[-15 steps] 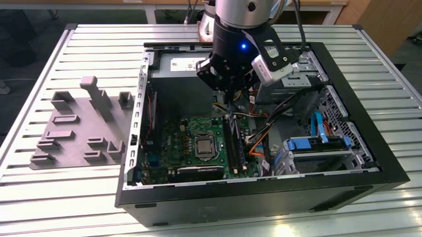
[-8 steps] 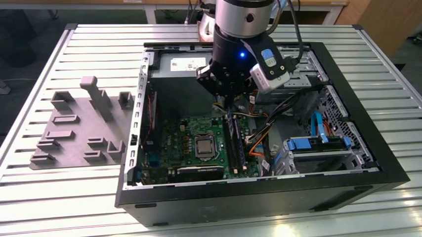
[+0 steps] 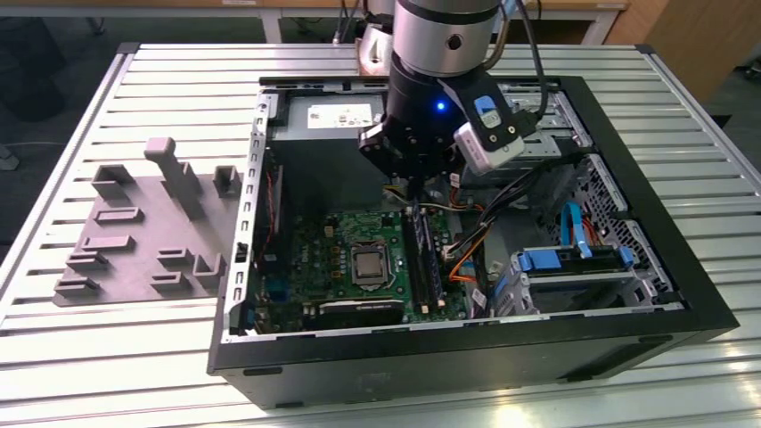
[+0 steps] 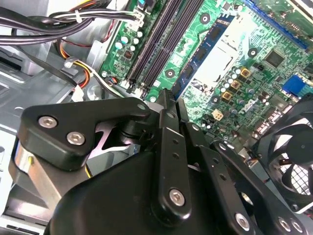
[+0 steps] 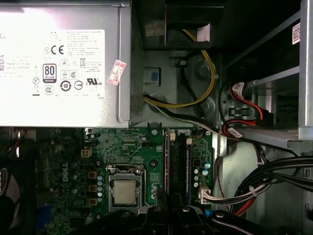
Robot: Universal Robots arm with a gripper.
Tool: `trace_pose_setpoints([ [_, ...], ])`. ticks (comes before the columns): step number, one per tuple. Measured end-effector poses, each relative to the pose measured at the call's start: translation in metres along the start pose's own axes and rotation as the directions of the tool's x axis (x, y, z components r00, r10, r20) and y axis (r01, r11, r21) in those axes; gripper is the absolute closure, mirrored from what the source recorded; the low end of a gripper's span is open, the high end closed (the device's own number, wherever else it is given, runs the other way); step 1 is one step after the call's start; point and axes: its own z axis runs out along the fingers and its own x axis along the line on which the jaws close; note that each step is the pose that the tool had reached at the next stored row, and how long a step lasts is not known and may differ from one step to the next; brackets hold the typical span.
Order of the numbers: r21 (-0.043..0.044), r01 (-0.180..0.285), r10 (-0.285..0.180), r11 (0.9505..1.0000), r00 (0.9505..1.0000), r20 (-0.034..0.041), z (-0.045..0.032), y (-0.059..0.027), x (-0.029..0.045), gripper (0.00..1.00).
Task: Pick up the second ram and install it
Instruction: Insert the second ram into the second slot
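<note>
I'm hovering inside the open computer case, which lies on the slatted metal surface, with my end effector hanging just above the green motherboard, over the far end of the memory slots. In the exterior view I see a dark, narrow stick, the second ram, held above the slot strip on the exterior view's right of the processor socket; it is gripped between my fingertips and reaches out from them. In the first wrist view the same stick runs lengthwise above the slots beside the socket, with my end effector close at its near end. In the second wrist view my fingers look drawn together to a narrow tip with the stick between them, pointing toward the long black slots. The grey power supply sits beyond the board, and a grey fixture block rests on the surface at the exterior view's left.
</note>
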Motion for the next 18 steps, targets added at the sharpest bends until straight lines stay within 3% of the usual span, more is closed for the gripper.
trace_pose_setpoints([
  [8, -0.0003, -0.001, 0.001, 1.0000, 1.0000, -0.0006, 0.0041, -0.0028, -0.0010, 0.86],
  [18, -0.0001, -0.002, 0.002, 1.0000, 1.0000, -0.0008, 0.0183, -0.0070, -0.0016, 0.86],
])
